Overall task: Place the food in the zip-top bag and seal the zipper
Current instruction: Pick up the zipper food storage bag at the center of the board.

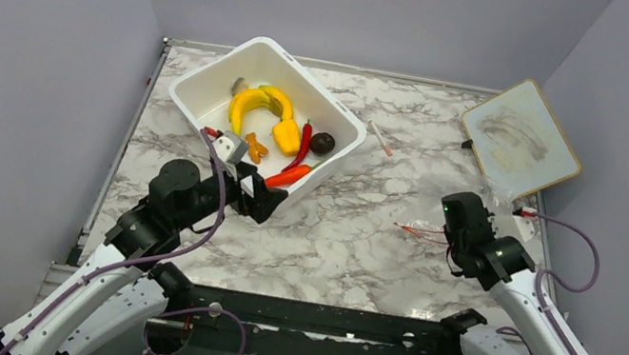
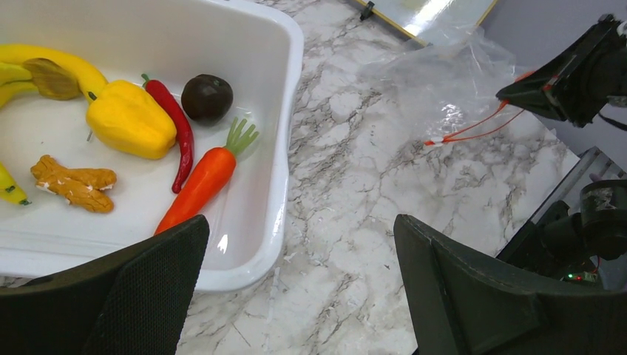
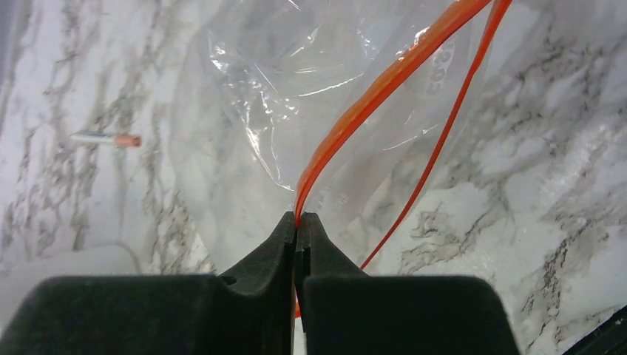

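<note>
- My right pincer is pinching one strip of the zipper. The other strip is hanging apart, so the mouth of the bag is gaping.
- The bag is lying well right of the tub, with bare table stretching between them.
- My left pincer is hovering spread wide, straddling the tub's near right rim.
- The food is sitting inside the tub: the carrot is lying nearest that rim, with the chili, pepper, fruit and banana deeper in.
</note>
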`<action>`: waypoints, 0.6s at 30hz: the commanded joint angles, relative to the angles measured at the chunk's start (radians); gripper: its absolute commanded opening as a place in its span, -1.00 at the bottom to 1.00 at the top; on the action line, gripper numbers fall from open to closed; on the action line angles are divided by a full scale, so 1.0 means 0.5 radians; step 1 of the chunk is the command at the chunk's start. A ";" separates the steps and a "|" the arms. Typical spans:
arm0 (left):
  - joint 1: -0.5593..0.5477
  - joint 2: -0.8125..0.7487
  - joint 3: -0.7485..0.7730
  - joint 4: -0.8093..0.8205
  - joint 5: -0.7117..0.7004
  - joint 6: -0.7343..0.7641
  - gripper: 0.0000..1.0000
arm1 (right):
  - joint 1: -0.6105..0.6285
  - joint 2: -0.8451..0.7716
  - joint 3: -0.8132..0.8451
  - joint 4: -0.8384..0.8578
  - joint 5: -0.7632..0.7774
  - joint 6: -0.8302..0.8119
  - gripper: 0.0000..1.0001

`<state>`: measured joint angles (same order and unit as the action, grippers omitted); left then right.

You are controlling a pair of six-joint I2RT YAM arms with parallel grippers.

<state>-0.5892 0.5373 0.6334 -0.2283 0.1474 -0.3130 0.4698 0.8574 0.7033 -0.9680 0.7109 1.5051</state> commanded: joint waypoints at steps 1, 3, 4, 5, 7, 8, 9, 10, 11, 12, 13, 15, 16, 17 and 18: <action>0.006 0.103 0.216 -0.135 0.026 0.091 0.98 | -0.007 -0.142 0.184 0.095 -0.003 -0.623 -0.99; 0.006 0.160 0.280 -0.172 0.145 0.114 0.98 | -0.007 -0.213 0.258 0.202 -0.169 -0.923 -0.99; 0.006 0.190 0.297 -0.178 0.240 0.119 0.97 | -0.007 -0.234 0.296 0.218 -0.258 -1.002 -0.99; 0.006 0.218 0.305 -0.180 0.302 0.114 0.97 | -0.007 -0.250 0.334 0.228 -0.343 -1.048 -0.99; 0.006 0.278 0.314 -0.171 0.380 0.087 0.97 | -0.007 -0.279 0.410 0.241 -0.514 -1.119 -0.99; 0.006 0.309 0.318 -0.167 0.404 0.070 0.97 | -0.008 -0.293 0.451 0.239 -0.577 -1.135 -0.99; 0.006 0.345 0.325 -0.157 0.423 0.054 0.96 | -0.007 -0.301 0.482 0.240 -0.635 -1.136 -0.99; 0.006 0.379 0.333 -0.146 0.445 0.034 0.95 | -0.007 -0.312 0.502 0.249 -0.686 -1.134 -0.99; 0.006 0.414 0.347 -0.134 0.469 0.013 0.93 | -0.007 -0.322 0.516 0.261 -0.745 -1.126 -0.99; 0.006 0.450 0.362 -0.109 0.499 -0.008 0.91 | -0.009 -0.327 0.527 0.281 -0.817 -1.119 -0.99; 0.006 0.486 0.376 -0.078 0.536 -0.035 0.89 | -0.007 -0.333 0.530 0.315 -0.890 -1.119 -0.99; 0.007 0.573 0.412 -0.014 0.608 -0.090 0.85 | -0.007 -0.333 0.522 0.390 -1.041 -1.118 -0.99; 0.004 0.613 0.432 0.014 0.647 -0.117 0.83 | -0.007 -0.326 0.520 0.415 -1.098 -1.107 -0.99; 0.002 0.652 0.448 0.050 0.680 -0.142 0.80 | -0.007 -0.318 0.512 0.444 -1.151 -1.099 -0.99; -0.001 0.692 0.460 0.080 0.702 -0.171 0.78 | -0.007 -0.307 0.497 0.475 -1.192 -1.085 -0.99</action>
<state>-0.5884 0.8276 0.7940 -0.2852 0.3817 -0.3290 0.4698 0.6926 0.9470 -0.8253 0.2951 0.9783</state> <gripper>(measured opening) 0.913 0.012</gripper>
